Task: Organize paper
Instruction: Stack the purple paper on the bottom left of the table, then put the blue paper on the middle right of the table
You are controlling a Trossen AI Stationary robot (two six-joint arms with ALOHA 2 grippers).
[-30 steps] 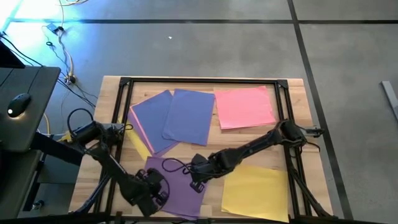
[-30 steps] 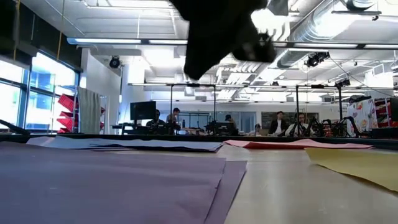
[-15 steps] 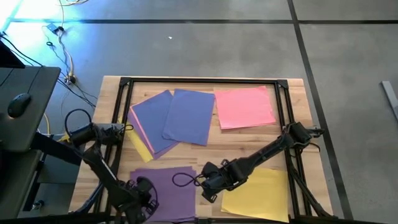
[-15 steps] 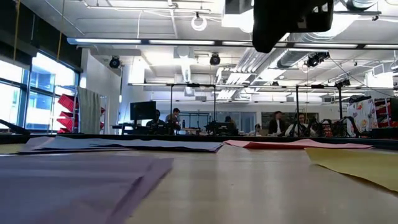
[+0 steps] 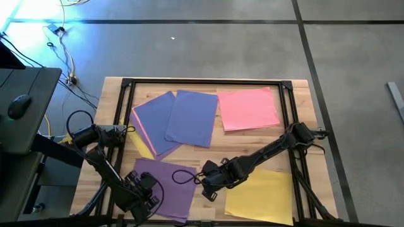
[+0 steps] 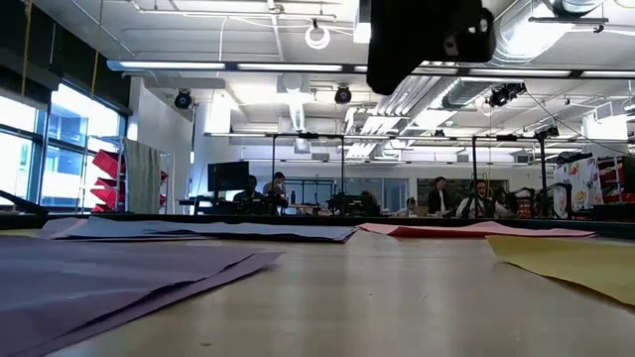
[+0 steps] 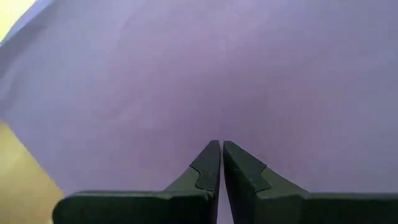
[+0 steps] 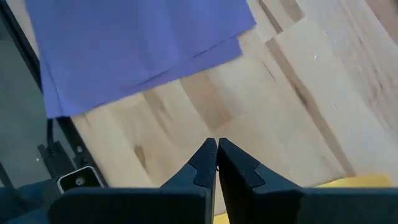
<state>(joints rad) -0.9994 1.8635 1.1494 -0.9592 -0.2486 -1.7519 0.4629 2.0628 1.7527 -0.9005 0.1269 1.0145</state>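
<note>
Purple paper (image 5: 165, 183) at table (image 5: 303, 101) front edge, bare wood beyond.

Pale wood-grain counter (image 5: 252, 142) under it all: two blue sheets (image 5: 189, 116) up top, a pink sheet (image 5: 248, 108) beside them, purple paper (image 5: 170, 186) down front, a yellow sheet (image 5: 262, 195) right, black arms and a dark left claw (image 7: 221, 152)

Beyond the wooden tabletop (image 5: 302, 101) lies grey concrete floor (image 5: 208, 50) crossed by dark seams, a black desk (image 5: 22, 107) stands at the left, and across the room bright windows (image 6: 40, 149), ceiling strip lights (image 6: 189, 66), exposed ducts (image 6: 496, 59) and seated people (image 6: 442, 198) at far workstations.
</note>
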